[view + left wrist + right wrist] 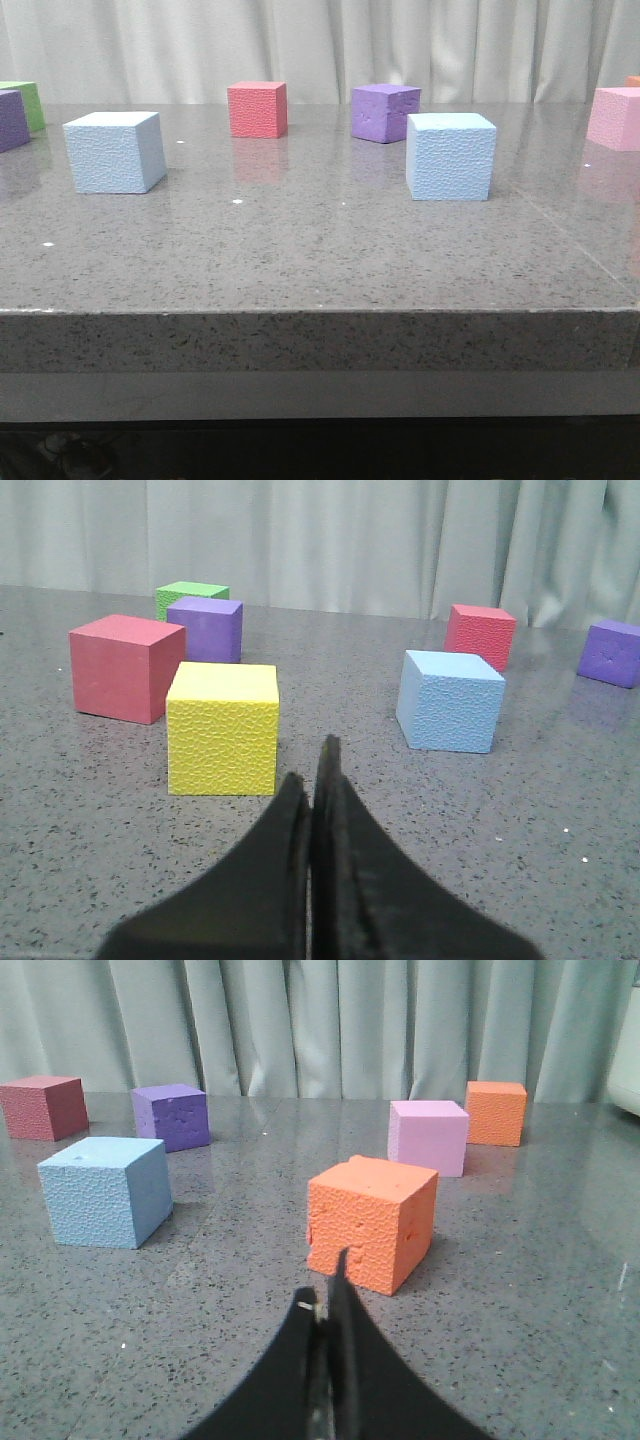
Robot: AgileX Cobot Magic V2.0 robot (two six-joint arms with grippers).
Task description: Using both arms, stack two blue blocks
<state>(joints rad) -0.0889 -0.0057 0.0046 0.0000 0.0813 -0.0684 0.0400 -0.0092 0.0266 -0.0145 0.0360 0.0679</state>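
I see soft, even overhead light in all views. The polished surface (320,250) mirrors the red cube (258,109) as a faint tint just in front of it. Shadows are weak. Each claw (312,790) close to the wrist lens reads slightly soft, dark and detail-free.

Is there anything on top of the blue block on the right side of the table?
No. The top face of the right blue block is bare in the front view; the other blue block sits apart on the table. What lies directly behind it is hidden.
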